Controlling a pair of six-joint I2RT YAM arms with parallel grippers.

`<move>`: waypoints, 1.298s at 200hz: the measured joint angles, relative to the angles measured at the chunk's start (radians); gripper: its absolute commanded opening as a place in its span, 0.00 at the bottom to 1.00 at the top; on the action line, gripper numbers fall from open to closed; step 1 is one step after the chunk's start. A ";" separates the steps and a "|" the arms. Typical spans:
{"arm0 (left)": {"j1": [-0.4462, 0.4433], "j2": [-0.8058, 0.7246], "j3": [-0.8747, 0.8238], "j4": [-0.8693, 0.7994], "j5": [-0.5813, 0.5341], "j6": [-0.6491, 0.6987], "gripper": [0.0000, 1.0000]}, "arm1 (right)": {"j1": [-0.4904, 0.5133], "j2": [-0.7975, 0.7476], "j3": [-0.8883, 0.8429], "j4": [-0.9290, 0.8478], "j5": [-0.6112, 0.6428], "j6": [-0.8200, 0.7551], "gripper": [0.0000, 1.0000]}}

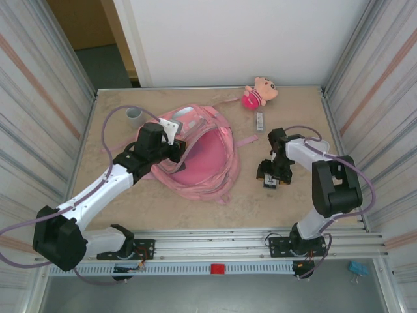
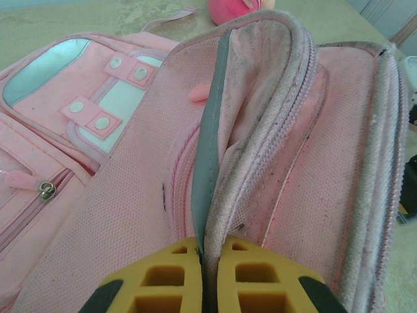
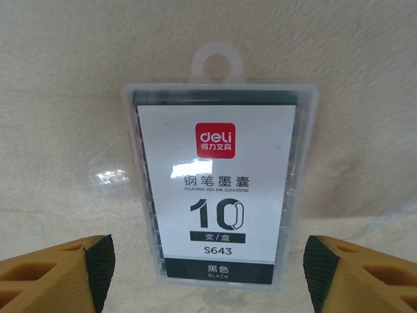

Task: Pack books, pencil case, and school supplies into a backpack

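The small clear case [image 3: 218, 189] of ink refills, one of the school supplies, lies flat on the bench [image 3: 58, 78] in the middle of the right wrist view. Its hang tab points to the top of the frame. In the top view it sits right of centre [image 1: 270, 183], well apart from the backpack [image 1: 202, 163]. The right arm's fingers [image 3: 65, 274] are spread wide, one at each lower corner of the wrist view, flanking the case's lower end without touching it.

The case looks light, rigid and thin. Its smooth, glossy plastic would likely slip under a weak pinch. The best hold is probably across its two long side edges near the middle, coming down low enough for the dark pads to meet the edges instead of skating over the lid. The tab looks too small and thin to grip.

The backpack is soft and floppy, and fills the centre-left of the top view with its mouth gaping toward the right. The left arm's fingers [image 2: 169, 277] are pressed together on the grey-bound rim [image 2: 207, 163] of the opening, holding it up. The fabric would probably sag shut if released.

A slim grey stick [image 1: 259, 121] lies on the bench in the upper right, just below the plush doll [image 1: 259, 92].
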 measured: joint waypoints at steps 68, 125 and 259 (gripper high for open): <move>0.000 0.000 0.000 0.000 0.000 0.000 0.00 | 0.000 0.043 0.002 0.001 0.035 0.001 0.56; 0.000 -0.005 0.000 -0.002 -0.001 0.000 0.00 | 0.006 -0.031 -0.002 0.027 0.054 0.001 0.51; 0.009 -0.013 0.053 -0.029 0.039 -0.027 0.00 | 0.417 -0.127 0.072 0.507 -0.313 0.322 0.54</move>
